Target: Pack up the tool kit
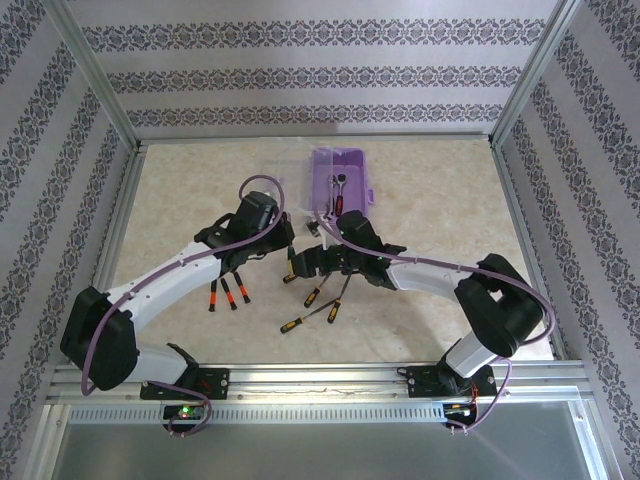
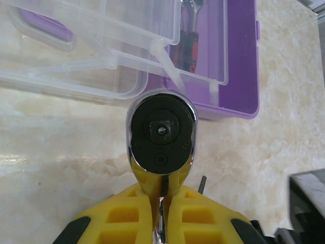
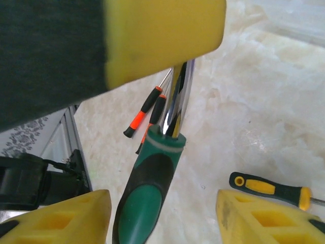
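Note:
The tool kit's lilac base (image 1: 345, 180) stands open at the table's far middle, with a red-and-black-handled ratchet (image 2: 187, 40) lying inside. Its clear lid (image 2: 76, 51) with the purple handle (image 2: 45, 25) lies flat to the left. My left gripper (image 2: 161, 203) is shut on the chrome shaft of a green-handled ratchet (image 3: 152, 193), whose round head (image 2: 160, 129) points at the box. My right gripper (image 3: 162, 223) is open, its yellow fingers (image 3: 264, 218) standing either side of the green handle without pinching it. Both grippers meet just in front of the box (image 1: 305, 250).
Loose screwdrivers lie on the marble tabletop: orange-and-black ones (image 1: 228, 292) by the left arm, yellow-and-black ones (image 1: 315, 305) in the near middle, one (image 3: 269, 188) close to my right finger. A small dark bit (image 2: 202, 184) lies beside the left fingers. Patterned walls enclose the table.

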{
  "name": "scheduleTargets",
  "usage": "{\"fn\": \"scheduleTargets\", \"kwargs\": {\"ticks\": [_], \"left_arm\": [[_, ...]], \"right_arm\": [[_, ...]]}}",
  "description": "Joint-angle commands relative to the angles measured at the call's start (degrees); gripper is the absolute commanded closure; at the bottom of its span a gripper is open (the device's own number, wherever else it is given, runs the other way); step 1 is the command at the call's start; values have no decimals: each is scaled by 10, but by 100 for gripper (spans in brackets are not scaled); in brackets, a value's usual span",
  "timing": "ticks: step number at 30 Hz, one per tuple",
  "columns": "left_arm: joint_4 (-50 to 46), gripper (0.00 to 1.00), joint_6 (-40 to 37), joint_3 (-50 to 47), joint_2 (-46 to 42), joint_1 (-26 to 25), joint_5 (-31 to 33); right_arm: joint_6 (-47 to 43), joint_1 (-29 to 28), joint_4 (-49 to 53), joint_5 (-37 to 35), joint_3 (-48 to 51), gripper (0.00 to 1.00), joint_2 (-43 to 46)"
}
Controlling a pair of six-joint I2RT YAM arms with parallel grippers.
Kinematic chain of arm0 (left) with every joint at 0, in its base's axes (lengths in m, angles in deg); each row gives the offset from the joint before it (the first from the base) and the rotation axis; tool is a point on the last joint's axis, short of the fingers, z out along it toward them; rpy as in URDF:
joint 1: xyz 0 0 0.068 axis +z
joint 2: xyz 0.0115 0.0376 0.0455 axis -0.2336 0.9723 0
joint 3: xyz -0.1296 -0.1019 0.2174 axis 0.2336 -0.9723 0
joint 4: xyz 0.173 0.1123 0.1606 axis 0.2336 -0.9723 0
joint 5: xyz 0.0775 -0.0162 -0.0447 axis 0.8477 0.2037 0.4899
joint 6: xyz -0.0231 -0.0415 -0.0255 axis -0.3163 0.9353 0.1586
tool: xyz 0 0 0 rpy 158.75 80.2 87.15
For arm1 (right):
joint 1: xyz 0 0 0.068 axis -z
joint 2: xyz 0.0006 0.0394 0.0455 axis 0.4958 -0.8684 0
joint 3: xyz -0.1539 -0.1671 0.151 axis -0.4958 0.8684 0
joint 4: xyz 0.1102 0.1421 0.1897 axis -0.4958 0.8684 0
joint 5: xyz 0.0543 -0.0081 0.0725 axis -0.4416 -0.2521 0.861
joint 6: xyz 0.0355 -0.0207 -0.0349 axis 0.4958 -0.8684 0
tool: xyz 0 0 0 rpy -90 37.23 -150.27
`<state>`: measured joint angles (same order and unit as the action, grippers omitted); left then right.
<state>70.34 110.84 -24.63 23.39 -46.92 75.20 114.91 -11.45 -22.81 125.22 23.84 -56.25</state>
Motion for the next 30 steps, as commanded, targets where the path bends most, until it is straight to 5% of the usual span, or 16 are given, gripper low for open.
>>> {"fn": "scheduleTargets", "kwargs": {"ticks": [1, 9, 13, 21, 26, 30], "left_arm": [[55, 100, 18, -2, 9, -13, -4], [78, 100, 26, -14, 21, -23, -12], [78, 98, 22, -17, 13, -23, -8], [29, 22, -19, -6, -63, -17, 42], [-30, 4, -50, -24, -174, 2, 125], [-66, 0, -46, -89, -286, 11, 202]], "right_arm": [[20, -8, -35, 23, -20, 54, -14], [34, -8, -40, 23, -28, 87, -36], [27, -8, -42, 4, -18, 92, -28], [17, -7, -38, -19, -8, 93, -14], [7, -7, -25, -30, -11, 93, -12], [-1, 2, -10, -42, -15, 92, -11]]}}
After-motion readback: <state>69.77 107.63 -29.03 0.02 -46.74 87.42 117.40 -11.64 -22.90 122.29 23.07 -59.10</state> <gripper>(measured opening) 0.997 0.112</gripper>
